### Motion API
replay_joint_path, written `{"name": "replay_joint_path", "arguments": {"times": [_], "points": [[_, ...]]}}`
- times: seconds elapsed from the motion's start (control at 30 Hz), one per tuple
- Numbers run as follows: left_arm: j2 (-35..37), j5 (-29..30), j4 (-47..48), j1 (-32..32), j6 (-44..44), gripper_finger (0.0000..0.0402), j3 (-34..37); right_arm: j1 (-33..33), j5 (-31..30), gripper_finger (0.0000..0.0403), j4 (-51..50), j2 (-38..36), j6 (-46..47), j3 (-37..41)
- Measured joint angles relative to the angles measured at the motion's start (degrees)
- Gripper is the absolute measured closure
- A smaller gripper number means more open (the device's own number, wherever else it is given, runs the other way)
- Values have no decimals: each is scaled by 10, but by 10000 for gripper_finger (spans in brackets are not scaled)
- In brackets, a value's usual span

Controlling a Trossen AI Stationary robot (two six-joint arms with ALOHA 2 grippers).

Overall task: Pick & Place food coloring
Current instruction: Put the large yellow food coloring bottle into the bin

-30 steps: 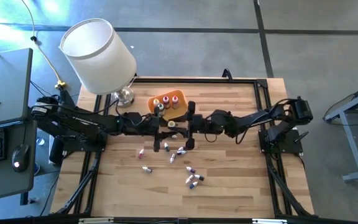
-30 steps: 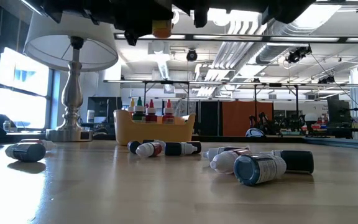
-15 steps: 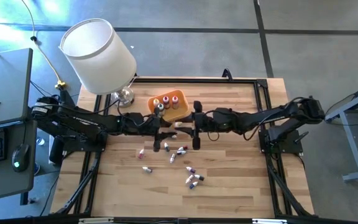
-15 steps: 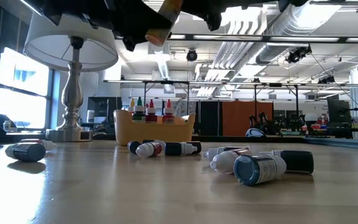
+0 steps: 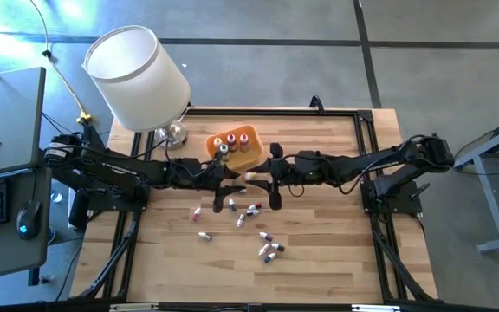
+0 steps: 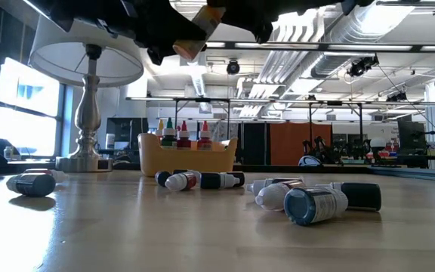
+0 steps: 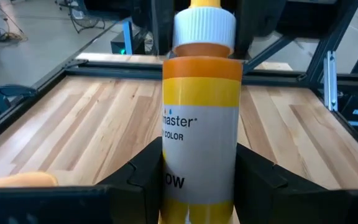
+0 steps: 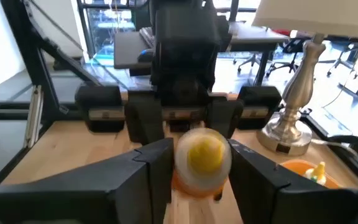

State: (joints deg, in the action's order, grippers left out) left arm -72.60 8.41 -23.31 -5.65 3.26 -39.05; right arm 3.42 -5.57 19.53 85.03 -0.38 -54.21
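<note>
A yellow food coloring bottle (image 7: 199,112) with a white ribbed cap is held above the table's middle by my left gripper (image 7: 199,171), which is shut on it. My right gripper (image 8: 201,168) faces it from the table's right, its fingers standing close on either side of the cap end (image 8: 202,152). In the high view the bottle (image 5: 251,176) lies between the two grippers. Several more small bottles (image 5: 249,211) lie on their sides on the wood, and a few stand upright in the orange tray (image 5: 248,156). My left gripper pinches the bottle's labelled body (image 7: 197,155) between its two fingers (image 7: 143,177), coming level from the table's left. The bottle is lifted clear and points along the fingers, cap away from the wrist. My right gripper: whether its fingers (image 8: 157,165) touch the cap cannot be told.
A lamp with a white shade (image 5: 137,76) stands at the table's far left corner, its metal base (image 6: 89,159) next to the tray (image 6: 151,157). Loose bottles (image 6: 316,202) lie scattered on the near middle of the table (image 5: 336,251).
The bottle in my left gripper has tipped from hanging about upright to slanting, cap toward my right gripper. My right arm has stretched out flatter, with its gripper level in front of the bottle. In the last half second both arms have stayed nearly still.
</note>
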Motion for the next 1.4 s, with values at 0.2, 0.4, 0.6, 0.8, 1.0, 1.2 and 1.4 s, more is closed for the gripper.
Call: {"name": "replay_joint_path", "arguments": {"times": [0.2, 0.4, 0.6, 0.8, 1.0, 1.2, 1.4], "points": [[0, 0, 0, 0, 0, 261, 0, 0, 0, 222, -3, 0, 0, 0], [2, 2, -14, 0, 1, 261, -2, 0, -1, 213, -20, 5, -2, 3], [2, 3, -6, 0, 0, 261, -4, 0, 2, 240, -7, 3, -5, 3], [3, -1, 5, 0, 0, 261, -5, 15, -10, 246, -7, -19, -49, 1], [1, -1, 36, 0, 5, 261, -3, 15, 14, 215, -32, -41, -20, -2], [1, -2, 60, 0, 35, 261, -3, 15, 25, 188, -68, -41, -9, -2], [1, -7, 80, 0, 69, 261, -3, 15, 19, 186, -98, -32, 6, -2]]}}
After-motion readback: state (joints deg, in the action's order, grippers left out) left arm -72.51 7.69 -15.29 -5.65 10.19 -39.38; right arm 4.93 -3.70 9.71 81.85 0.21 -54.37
